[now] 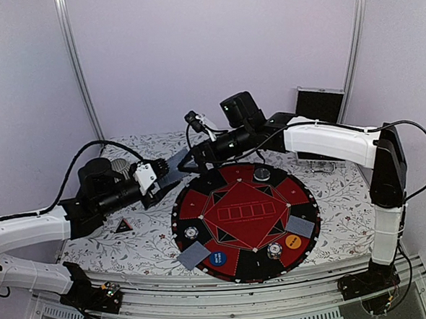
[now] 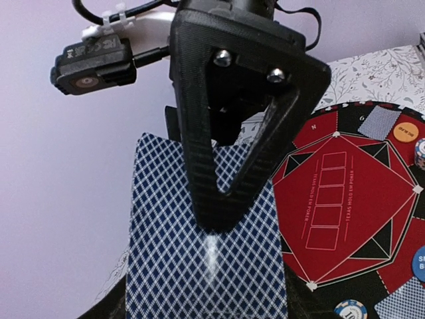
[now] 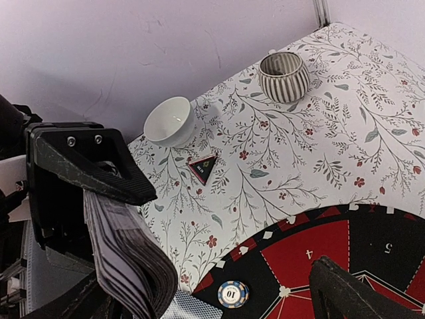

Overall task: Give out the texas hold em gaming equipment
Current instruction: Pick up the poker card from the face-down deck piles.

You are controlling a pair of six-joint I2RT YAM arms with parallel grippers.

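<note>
My left gripper [image 1: 161,176] is shut on a thick deck of playing cards [image 2: 206,266], blue diamond backs facing its camera. My right gripper [image 1: 193,154] stands open at the deck. One of its black fingers [image 2: 229,139] lies over the top card, and the other finger [image 3: 352,292] hangs above the round red-and-black poker mat [image 1: 244,201]. The deck's edge [image 3: 129,259] bulges at the left of the right wrist view. On the mat lie two cards [image 1: 193,255] [image 1: 299,225], a blue disc [image 1: 218,259], an orange disc [image 1: 293,242] and three striped chips [image 1: 191,233] [image 1: 275,250] [image 1: 262,174].
A ribbed grey cup [image 3: 283,73], a white bowl [image 3: 170,121] and a small black triangular marker [image 3: 202,167] stand on the floral cloth left of the mat. A black silver-edged case [image 1: 319,104] stands open at the back right. Purple walls close in at the back, left and right.
</note>
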